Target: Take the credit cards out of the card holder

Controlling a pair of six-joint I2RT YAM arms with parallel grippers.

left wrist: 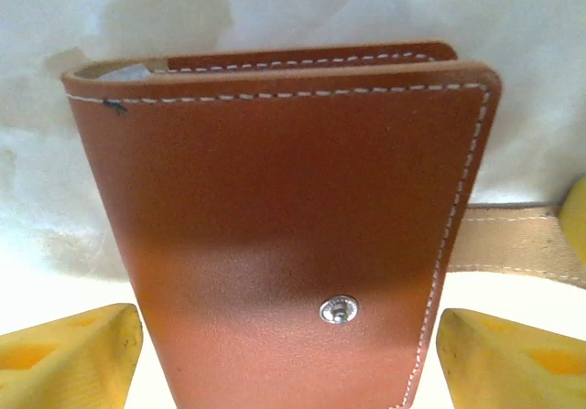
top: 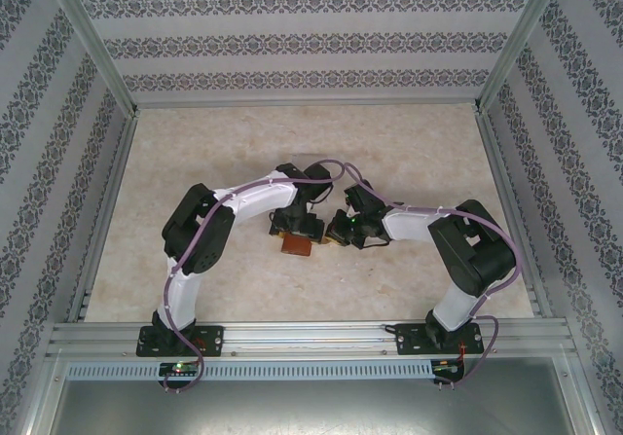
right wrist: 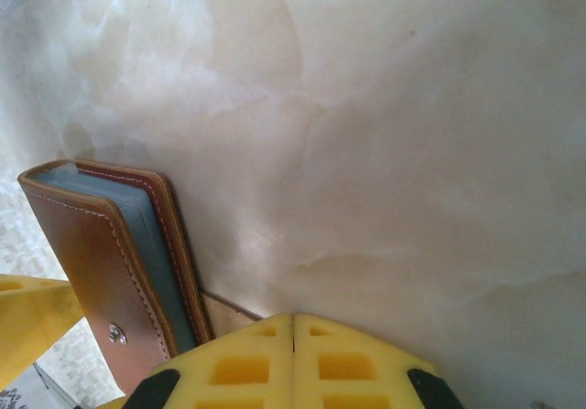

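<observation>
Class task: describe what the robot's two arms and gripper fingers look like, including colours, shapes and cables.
The left arm and right arm each have black joint housings, white link covers and a purple cable looped alongside. The left gripper's fingers are yellow wedge-shaped blocks. The right gripper's fingers are yellow too, with square recesses and black corner patches.

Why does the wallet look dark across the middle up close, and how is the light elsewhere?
Left wrist view: a shadow band crosses the card holder, and the table behind is washed out; right wrist view: a pale sheen on the table; top view: evenly lit.
</observation>
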